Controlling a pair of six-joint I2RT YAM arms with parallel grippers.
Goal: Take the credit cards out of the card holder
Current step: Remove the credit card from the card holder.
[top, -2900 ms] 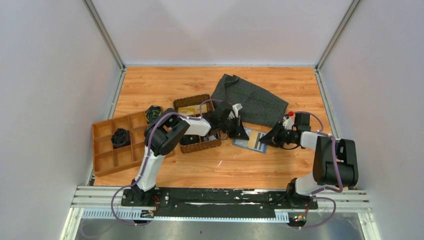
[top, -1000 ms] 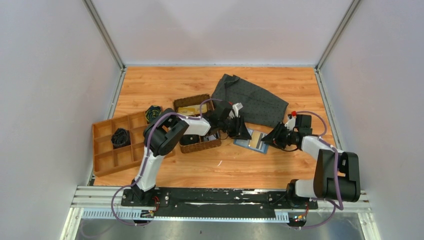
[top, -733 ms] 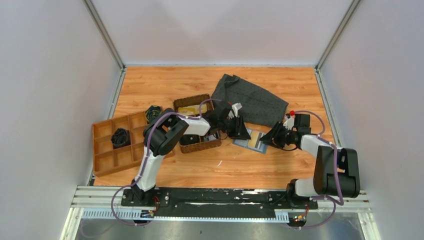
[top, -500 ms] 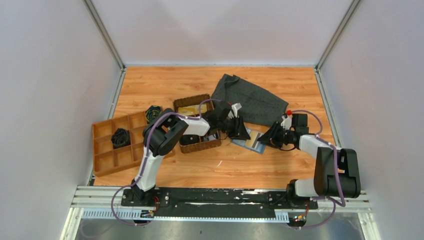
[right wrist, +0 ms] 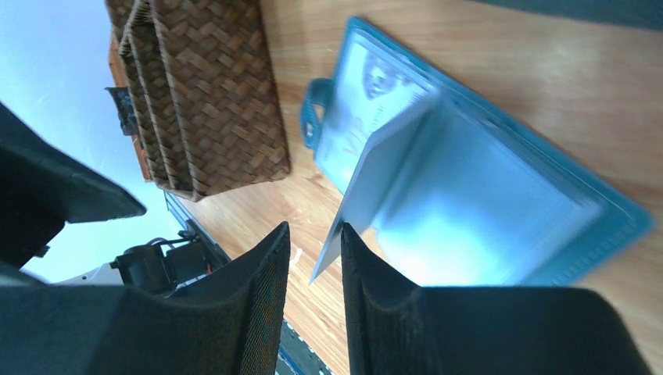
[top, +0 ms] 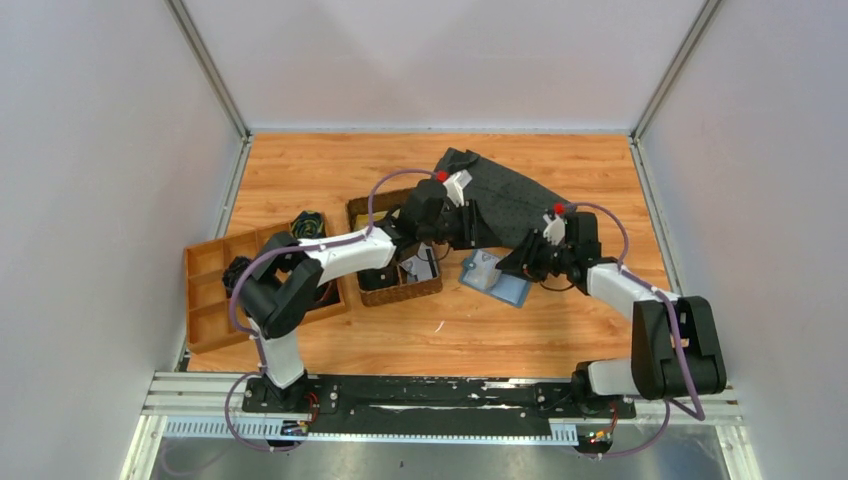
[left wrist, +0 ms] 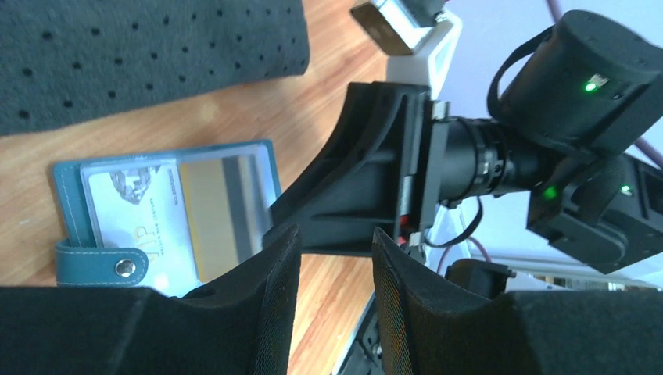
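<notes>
The blue-teal card holder (top: 497,287) lies open on the wood between my grippers. In the left wrist view the card holder (left wrist: 69,205) shows a pale card (left wrist: 129,205) and a gold card with a dark stripe (left wrist: 220,205) in its slots. My left gripper (left wrist: 336,236) is open and empty, raised above and behind the holder (top: 478,230). My right gripper (right wrist: 314,231) is narrowly open over the holder's middle. A pale inner leaf (right wrist: 375,172) of the holder (right wrist: 621,226) stands up against one of its fingers (right wrist: 367,297), not pinched.
The dark grey dotted cloth (top: 520,205) lies just behind the holder. The brown woven basket (top: 392,297) stands to its left, with a pale flat thing (top: 415,268) inside. An orange divided tray (top: 205,325) with a black item sits far left.
My left arm has lifted off the holder and swung back over the cloth. My right gripper has moved left onto the holder and an inner leaf now stands up, hiding the gold card from above.
</notes>
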